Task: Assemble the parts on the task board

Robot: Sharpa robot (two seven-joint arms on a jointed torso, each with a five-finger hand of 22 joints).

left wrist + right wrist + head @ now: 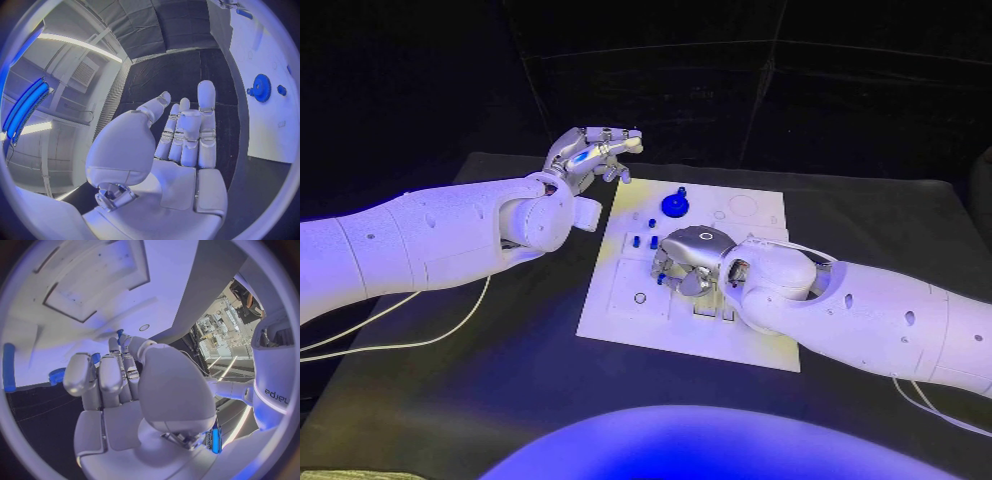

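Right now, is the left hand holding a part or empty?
Empty. The left hand hovers off the task board edge, fingers partly curled, nothing between them; the blue gear sits on the board.

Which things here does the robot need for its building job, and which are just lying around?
For the job:
- task board
- blue gear, on the board
- small blue pegs, on the board
- right robot hand, over the board, pinching a small blue part
- left robot hand, raised beyond the board, holding nothing

Just lying about:
- nothing on the black table
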